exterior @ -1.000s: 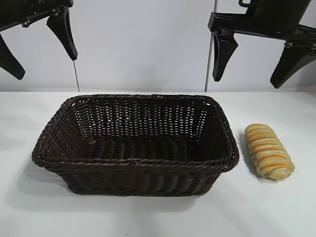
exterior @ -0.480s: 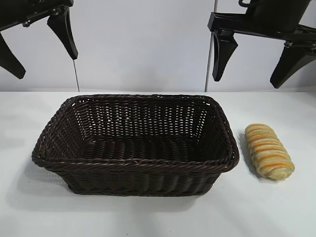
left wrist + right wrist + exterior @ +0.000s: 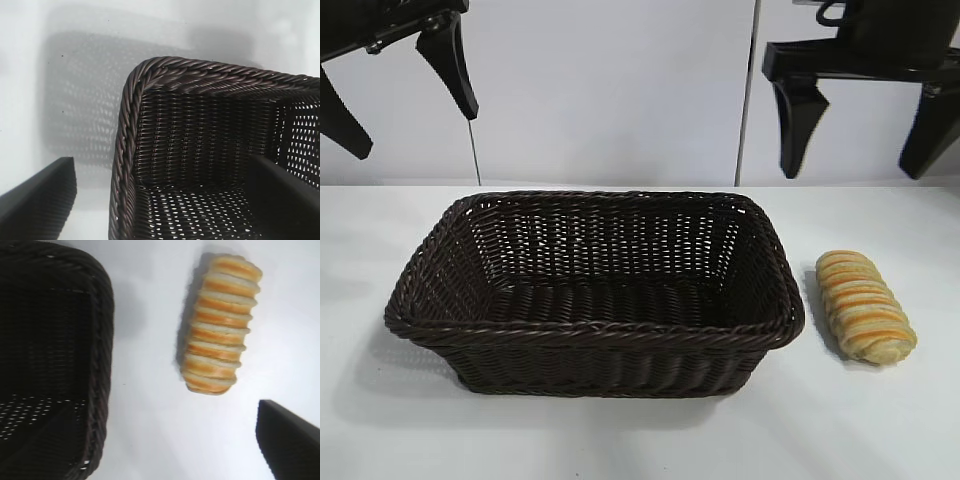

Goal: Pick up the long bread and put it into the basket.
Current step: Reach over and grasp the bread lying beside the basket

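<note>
- White desk point(image 3: 620, 440) and a pale wall behind it fill the scene.
- On the desk, the long bread point(image 3: 865, 305) lies flat just beside the basket's right-hand short side, apart from it, its ridged orange-brown stripes running crosswise.
- From the right wrist view, the long bread point(image 3: 220, 322) rests alone on the desk, with a strip of bare surface between it and the basket rim.
- Holding nothing, the basket point(image 3: 430, 270) sits mid-desk, dark woven wicker with a braided rim.
- High above the bread, the right gripper point(image 3: 865, 135) hangs with its fingers spread wide, gripping nothing.
- Over the basket's left end, the left gripper point(image 3: 405, 105) hangs high with its fingers wide apart, likewise empty.
</note>
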`<state>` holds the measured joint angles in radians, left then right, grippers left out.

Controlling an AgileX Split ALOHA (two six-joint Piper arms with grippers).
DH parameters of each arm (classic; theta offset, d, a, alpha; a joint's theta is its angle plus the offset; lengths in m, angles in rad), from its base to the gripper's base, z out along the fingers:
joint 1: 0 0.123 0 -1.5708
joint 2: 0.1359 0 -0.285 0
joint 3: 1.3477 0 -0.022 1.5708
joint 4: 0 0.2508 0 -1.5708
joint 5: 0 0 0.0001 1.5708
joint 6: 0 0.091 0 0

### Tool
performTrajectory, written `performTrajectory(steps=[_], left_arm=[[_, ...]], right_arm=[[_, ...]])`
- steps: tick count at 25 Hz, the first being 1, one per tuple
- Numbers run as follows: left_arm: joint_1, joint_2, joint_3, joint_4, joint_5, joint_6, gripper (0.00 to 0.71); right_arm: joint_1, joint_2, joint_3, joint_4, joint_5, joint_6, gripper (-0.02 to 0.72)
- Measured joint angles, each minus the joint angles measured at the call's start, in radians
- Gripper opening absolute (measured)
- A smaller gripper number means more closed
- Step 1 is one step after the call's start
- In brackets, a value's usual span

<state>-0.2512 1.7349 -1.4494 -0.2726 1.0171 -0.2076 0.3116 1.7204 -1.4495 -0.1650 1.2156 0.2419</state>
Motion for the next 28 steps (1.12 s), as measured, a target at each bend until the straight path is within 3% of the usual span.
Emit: performTrajectory(steps=[16, 22, 25, 28], left_arm=[[0.0, 0.0, 0.0, 0.001, 0.0, 0.0, 0.658], [0.0, 0.0, 0.0, 0.001, 0.0, 0.0, 0.658], [0.0, 0.0, 0.0, 0.001, 0.0, 0.0, 0.658], [0.0, 0.0, 0.0, 0.001, 0.0, 0.0, 0.658]], right_arm=[[-0.037, -0.149, 0.006, -0.042, 0.009, -0.011, 0.695], [-0.117, -0.217, 0.173, -0.052, 0.014, -0.028, 0.695], [-0.128, -0.219, 0.276, -0.056, -0.049, -0.029, 0.695], [-0.128, -0.219, 0.356, -0.068, -0.162, -0.011, 0.695]])
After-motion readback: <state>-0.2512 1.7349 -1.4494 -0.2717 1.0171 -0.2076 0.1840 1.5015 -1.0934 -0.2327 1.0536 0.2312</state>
